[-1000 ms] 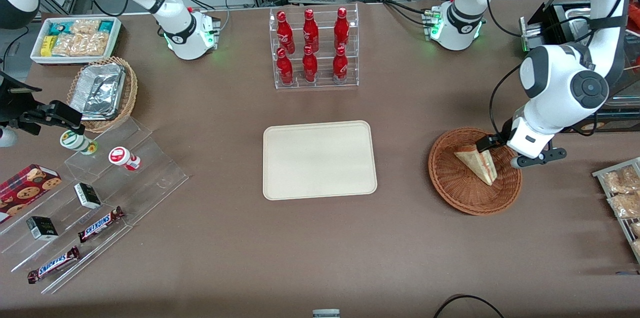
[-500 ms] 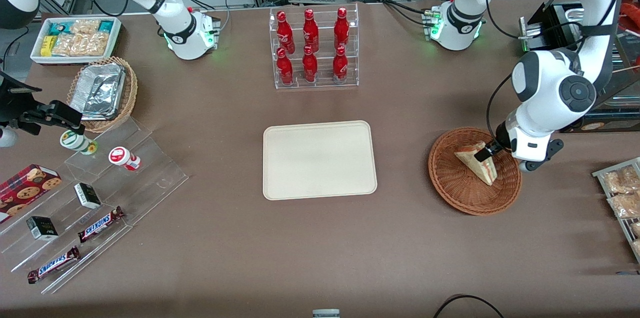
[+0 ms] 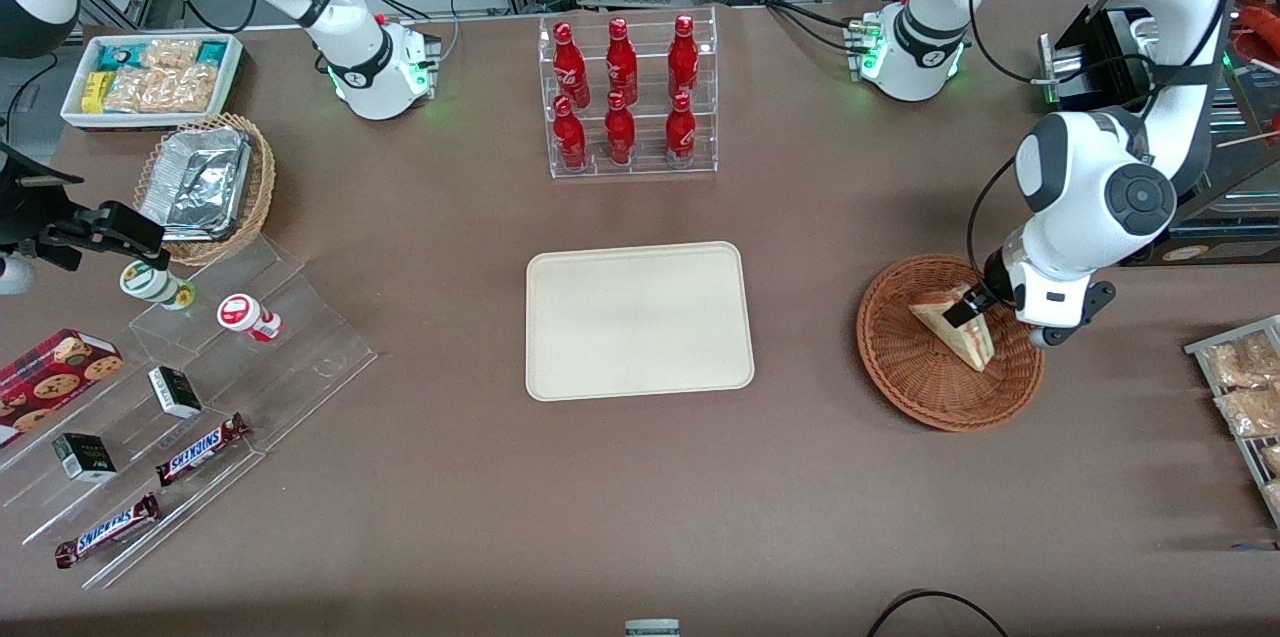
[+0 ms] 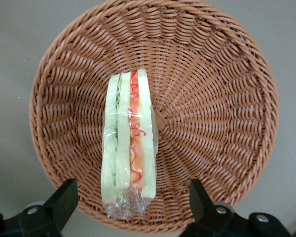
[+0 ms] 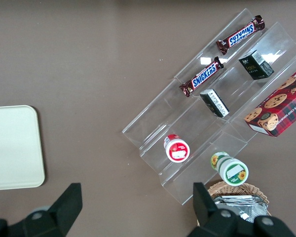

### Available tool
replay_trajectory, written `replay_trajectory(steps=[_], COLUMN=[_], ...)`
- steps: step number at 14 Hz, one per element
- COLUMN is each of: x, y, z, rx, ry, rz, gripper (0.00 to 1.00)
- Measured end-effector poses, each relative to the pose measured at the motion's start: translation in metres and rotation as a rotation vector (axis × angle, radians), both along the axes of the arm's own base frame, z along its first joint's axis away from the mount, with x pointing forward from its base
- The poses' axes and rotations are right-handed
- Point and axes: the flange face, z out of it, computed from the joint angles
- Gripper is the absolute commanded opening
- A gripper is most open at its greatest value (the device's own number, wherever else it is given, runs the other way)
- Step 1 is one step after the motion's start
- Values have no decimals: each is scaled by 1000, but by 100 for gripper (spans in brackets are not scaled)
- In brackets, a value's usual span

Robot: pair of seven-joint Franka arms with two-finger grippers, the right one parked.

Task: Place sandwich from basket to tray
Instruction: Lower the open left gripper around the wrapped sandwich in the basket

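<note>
Wrist view shows pincer point(image 4: 129, 207) spread wide, straddling sandwich point(image 4: 128, 145)

One sandwich point(image 3: 957, 329) lies in one reddish basket point(image 3: 905, 367), with one gripper point(image 3: 968, 305) over it, fingers spread apart. One tray point(image 3: 638, 319) sits mid-table. Six red bottles point(image 3: 620, 93) stand in one clear rack point(image 3: 706, 162). Toward the parked arm's end there are two Snickers bars point(image 3: 201, 449), two small dark boxes point(image 3: 174, 391), two little cups point(image 3: 247, 316), one cookie box point(image 3: 55, 372), one lighter basket point(image 3: 262, 185) of foil containers and one white bin point(image 3: 231, 77) of snacks.
</note>
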Motion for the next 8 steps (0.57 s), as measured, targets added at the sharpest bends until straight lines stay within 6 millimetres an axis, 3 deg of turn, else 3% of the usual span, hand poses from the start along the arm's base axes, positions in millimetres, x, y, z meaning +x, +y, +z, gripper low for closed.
replay_trajectory(steps=[6, 7, 8], x=[-11, -11, -11], y=[1, 1, 1], z=[-33, -35, -37], rx=[0, 0, 0], ry=[15, 19, 20], rz=[7, 11, 13], gripper=[100, 94, 69])
